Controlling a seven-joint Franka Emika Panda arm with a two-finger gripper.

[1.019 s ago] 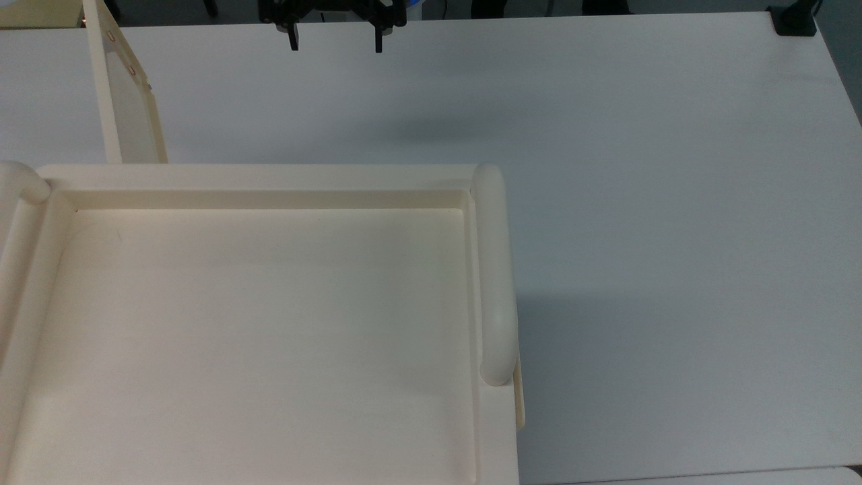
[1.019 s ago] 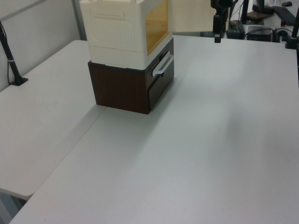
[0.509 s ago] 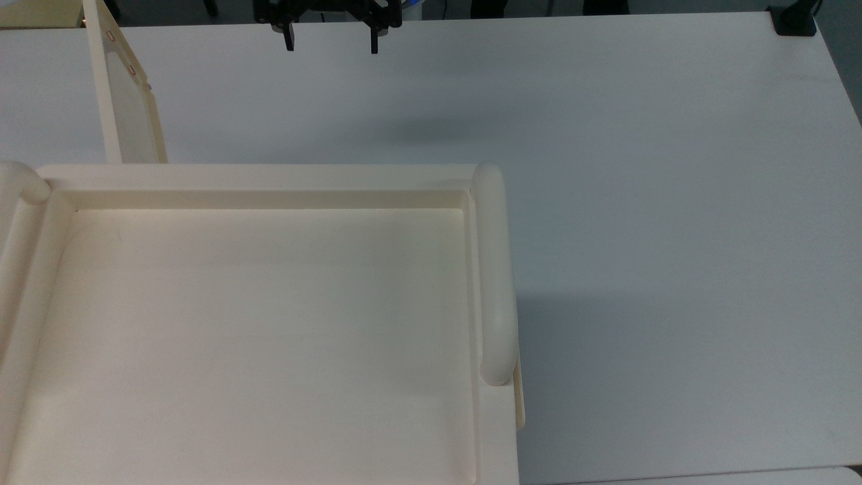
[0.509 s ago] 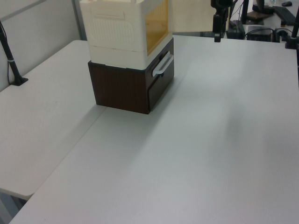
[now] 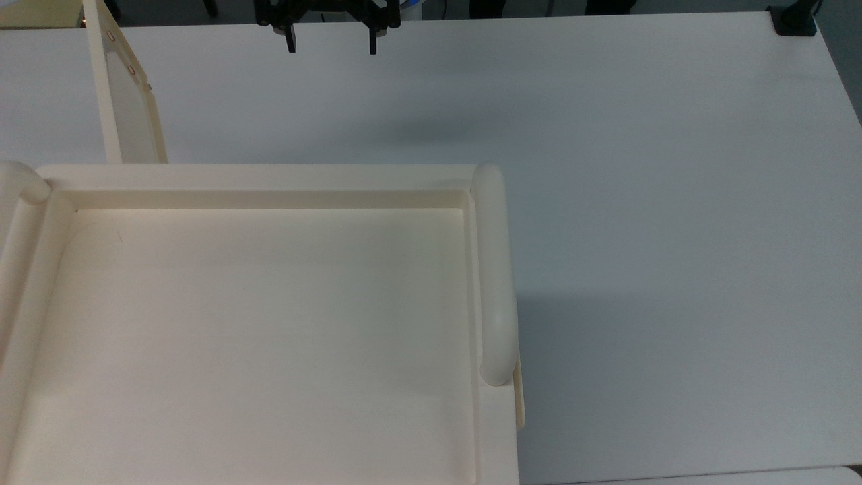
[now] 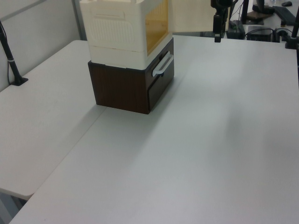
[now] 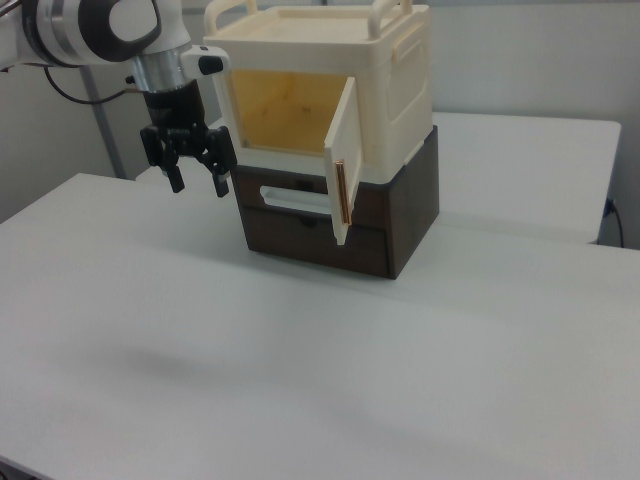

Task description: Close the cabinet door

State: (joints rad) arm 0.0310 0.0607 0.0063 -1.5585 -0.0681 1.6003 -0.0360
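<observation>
The cream cabinet stands on a dark brown base. Its tray-like top takes up the top view's lower left. The cabinet door hangs open, swung outward on its hinge, and the yellowish inside shows. From above the door is a thin panel sticking out from the cabinet's front, and it is also a pale panel in the left view. My gripper hangs open and empty in front of the cabinet, clear of the door. It is also at the far table edge and beside the door.
The dark brown base has a drawer with a pale handle. The white table stretches wide to the top view's right. A black clamp sits at the far right corner, and a black post stands at the left view's left.
My gripper has drifted slightly toward the top view's left. The door and cabinet have not moved.
</observation>
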